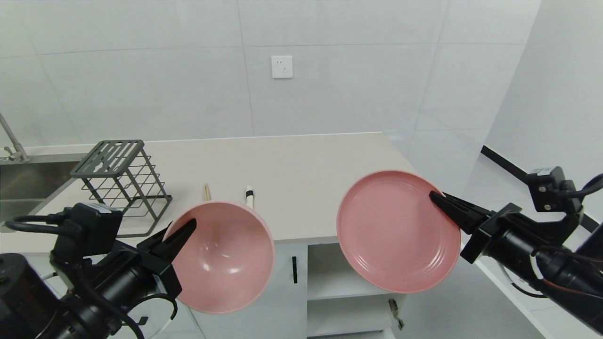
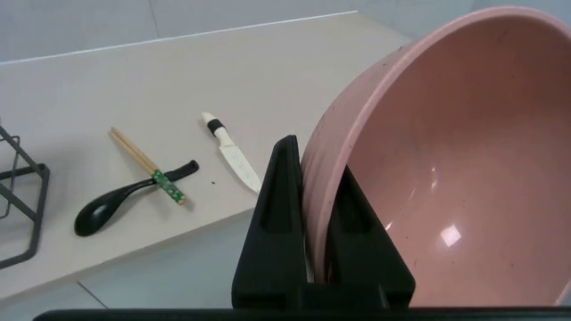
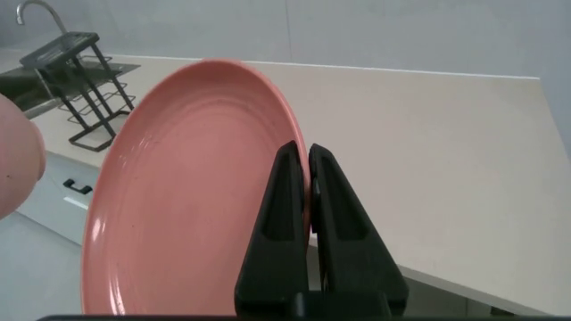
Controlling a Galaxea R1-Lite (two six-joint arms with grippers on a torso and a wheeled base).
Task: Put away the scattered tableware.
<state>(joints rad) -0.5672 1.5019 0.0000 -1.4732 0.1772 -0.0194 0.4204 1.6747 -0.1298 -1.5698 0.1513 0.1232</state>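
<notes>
1. The left hand (image 1: 190,226) was shut tight on the rim of the pink bowl (image 1: 226,259). It held the bowl up in the air, tipped on its side, out past the front edge of the surface (image 1: 301,165).
2. The right hand (image 1: 435,195) pinched the rim of the pink plate (image 1: 395,230). The plate hung in the air too, tipped up, by the front right corner of the surface.
3. The bowl and the plate were apart, with a gap between them.
4. Small things lay on the surface behind the bowl: a black spoon (image 2: 116,203), a pair of chopsticks (image 2: 143,160) and a small knife (image 2: 234,160) with a white blade.
5. The chopsticks lay across the spoon's handle. The knife lay just beside them, not touching.
6. A dark wire rack (image 1: 123,181) stood on the left part of the surface, near the bowl and the left hand.
7. Past the rack sat the sink (image 1: 23,181) with its tap (image 1: 12,141) – at the far left end.
8. A white socket (image 1: 282,66) was on the tiled back wall.
9. Under the front edge was a cupboard with open shelves (image 1: 339,282), low down between the bowl and the plate.
10. The surface stopped at a straight right edge behind the plate – past it was floor and a side wall.
11. From the small things to the back wall, the surface ran wide and flat.
</notes>
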